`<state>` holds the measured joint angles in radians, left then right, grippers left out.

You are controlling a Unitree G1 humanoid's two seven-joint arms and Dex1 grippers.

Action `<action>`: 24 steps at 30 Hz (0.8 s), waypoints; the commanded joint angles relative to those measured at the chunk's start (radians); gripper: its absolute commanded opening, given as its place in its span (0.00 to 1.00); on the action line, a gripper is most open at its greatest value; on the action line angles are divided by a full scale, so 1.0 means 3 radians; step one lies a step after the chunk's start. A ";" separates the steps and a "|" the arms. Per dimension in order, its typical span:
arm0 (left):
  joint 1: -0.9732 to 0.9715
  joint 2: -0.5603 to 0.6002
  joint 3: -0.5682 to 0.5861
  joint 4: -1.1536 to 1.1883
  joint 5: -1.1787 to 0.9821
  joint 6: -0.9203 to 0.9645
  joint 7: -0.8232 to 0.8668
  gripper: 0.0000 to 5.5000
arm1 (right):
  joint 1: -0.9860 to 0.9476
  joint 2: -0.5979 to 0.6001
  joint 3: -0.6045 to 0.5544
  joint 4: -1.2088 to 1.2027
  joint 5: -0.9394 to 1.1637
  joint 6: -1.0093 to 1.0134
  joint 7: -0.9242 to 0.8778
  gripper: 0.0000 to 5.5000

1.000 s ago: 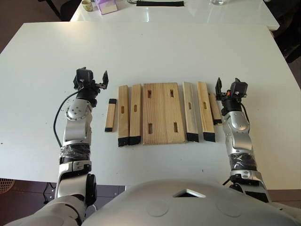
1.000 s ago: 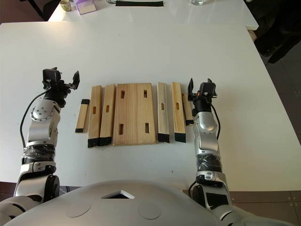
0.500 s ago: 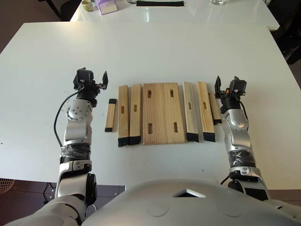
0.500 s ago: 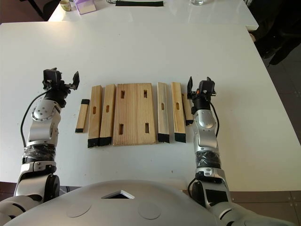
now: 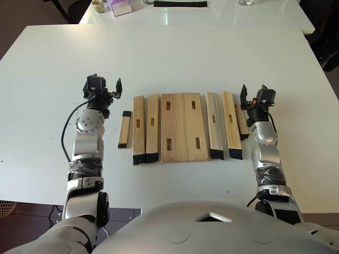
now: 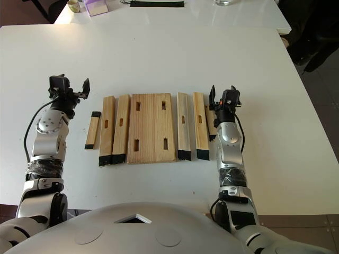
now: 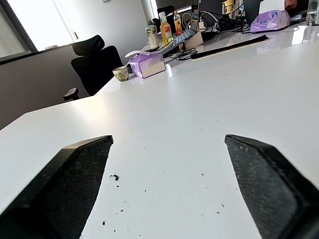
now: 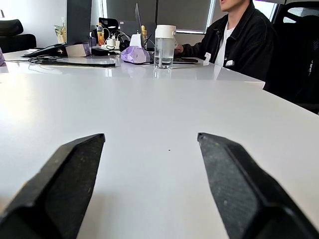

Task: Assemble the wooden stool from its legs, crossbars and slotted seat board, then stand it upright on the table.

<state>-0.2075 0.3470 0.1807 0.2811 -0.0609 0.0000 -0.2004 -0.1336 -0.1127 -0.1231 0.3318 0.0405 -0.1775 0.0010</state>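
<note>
Your left gripper (image 5: 104,89) hovers over the white table (image 5: 212,58) at the left end of the row, fingers (image 7: 70,194) spread wide with nothing between them. A few dark specks (image 7: 114,177) dot the surface under it.

The stool lies flat in pieces, laid side by side near you. From the left come a short crossbar (image 5: 124,129), then the outer left leg (image 5: 139,129) and the inner left leg (image 5: 152,127), close together, black tips toward you. The seat board (image 5: 183,127) sits in the middle, with four slots showing. Beyond it lie the inner right leg (image 5: 213,125), the outer right leg (image 5: 231,124) and a second short crossbar (image 5: 242,121).

Your right gripper (image 5: 253,94) hangs near the far end of that last crossbar (whether it touches, you cannot tell from here). Its fingers (image 8: 65,179) also stand wide apart and hold nothing.

Behind the work table stands a second white table (image 5: 222,15). On it sit a cup (image 5: 98,5), a purple box (image 5: 121,6), a black strip (image 5: 180,3) and a water bottle (image 8: 164,46). A black office chair (image 7: 97,59) stands at its left end.
</note>
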 commanded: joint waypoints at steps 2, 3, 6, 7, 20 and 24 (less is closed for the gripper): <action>-0.0011 0.0067 -0.0042 0.0002 0.0019 0.0015 -0.0088 0.76 | -0.0047 0.0030 -0.0007 0.0046 -0.0002 -0.0028 -0.0029 0.63; 0.0004 0.0096 -0.0043 -0.0021 0.0018 0.0040 -0.0115 0.76 | -0.0035 0.0033 -0.0003 0.0032 -0.0003 -0.0026 -0.0032 0.63; 0.0129 0.0184 0.0013 -0.0305 -0.0124 0.0350 -0.0278 0.76 | 0.0054 0.0040 -0.0005 -0.0020 -0.0008 -0.0035 -0.0035 0.63; 0.0212 0.0231 0.0025 -0.0477 -0.0179 0.0520 -0.0353 0.76 | 0.0094 0.0041 -0.0014 -0.0044 -0.0010 -0.0039 -0.0041 0.63; 0.1627 0.0730 0.0219 -0.2496 -0.0687 0.2354 -0.0861 0.76 | 0.0586 0.0191 -0.0074 -0.0474 -0.0041 -0.0012 -0.0255 0.63; 0.1802 0.0790 0.0192 -0.2608 -0.0686 0.2418 -0.0928 0.76 | 0.0643 0.0173 -0.0117 -0.0546 -0.0034 0.0023 -0.0265 0.63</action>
<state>0.3107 0.5617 0.2404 -0.4832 -0.2679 0.7133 -0.4660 0.0480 -0.0549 -0.1504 0.1873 0.0303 -0.1890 -0.0741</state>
